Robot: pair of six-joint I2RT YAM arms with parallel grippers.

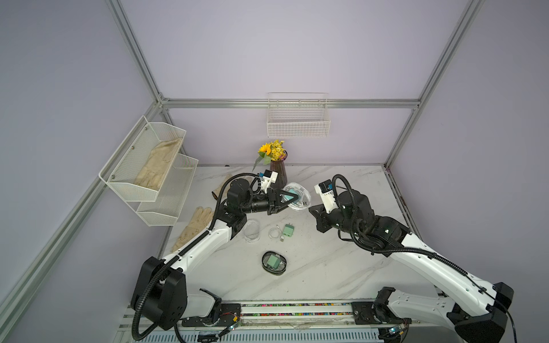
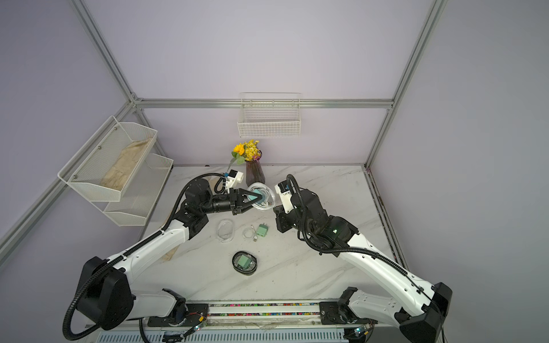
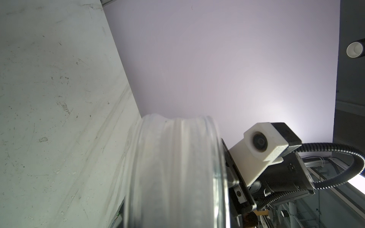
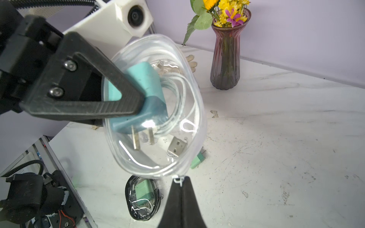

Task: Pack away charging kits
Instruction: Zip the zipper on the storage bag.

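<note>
My left gripper (image 1: 292, 198) is shut on a clear oval case (image 1: 298, 196) (image 4: 158, 158), held tilted above the table; one finger (image 4: 98, 88) presses its near face. Inside lie a light blue charger (image 4: 138, 92) and a coiled white cable (image 4: 178, 94). My right gripper (image 4: 180, 180) is shut on the case's small zipper pull (image 4: 178, 179) at its rim. The left wrist view shows the case only from its edge (image 3: 173, 167). On the table lie a closed black-rimmed case (image 1: 274, 262) with a mint charger, a loose mint charger (image 1: 288, 231), a coiled cable (image 1: 275, 233) and an empty clear case (image 1: 252, 230).
A purple vase of flowers (image 1: 277, 173) stands just behind the held case. Cream gloves (image 1: 193, 228) lie at the table's left edge. A two-tier mesh shelf (image 1: 124, 184) hangs on the left wall and a wire basket (image 1: 298, 130) on the back wall.
</note>
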